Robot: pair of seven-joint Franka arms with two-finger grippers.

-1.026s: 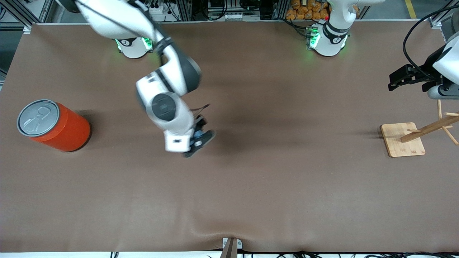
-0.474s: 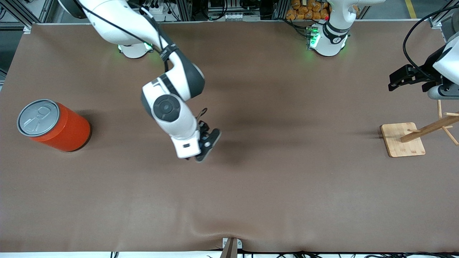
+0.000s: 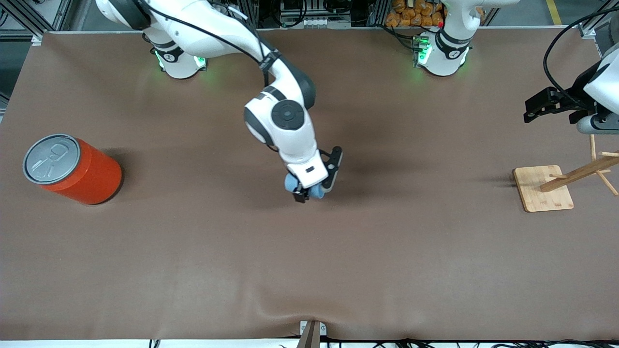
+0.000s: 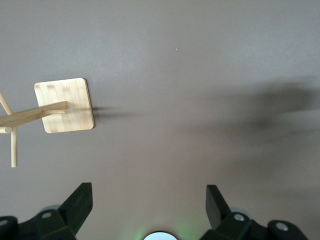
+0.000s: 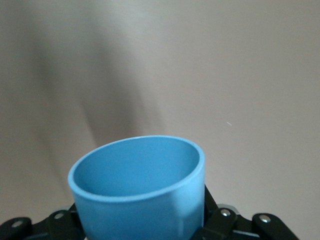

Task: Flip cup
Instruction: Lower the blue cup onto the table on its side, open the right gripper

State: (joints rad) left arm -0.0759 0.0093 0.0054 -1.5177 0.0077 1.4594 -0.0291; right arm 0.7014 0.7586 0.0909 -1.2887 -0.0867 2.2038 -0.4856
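1. The orange can (image 3: 71,168) stands at the right arm's end of the table (image 3: 309,270).
2. The wooden stand (image 3: 542,188) sits at the left arm's end — well apart from the can.
3. The cup (image 3: 316,192) is between them — over the table's middle.

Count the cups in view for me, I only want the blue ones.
1. The cup sits in the right pincer, which is shut on it over the middle of the table; its open mouth shows in the right wrist view. None looks hidden.
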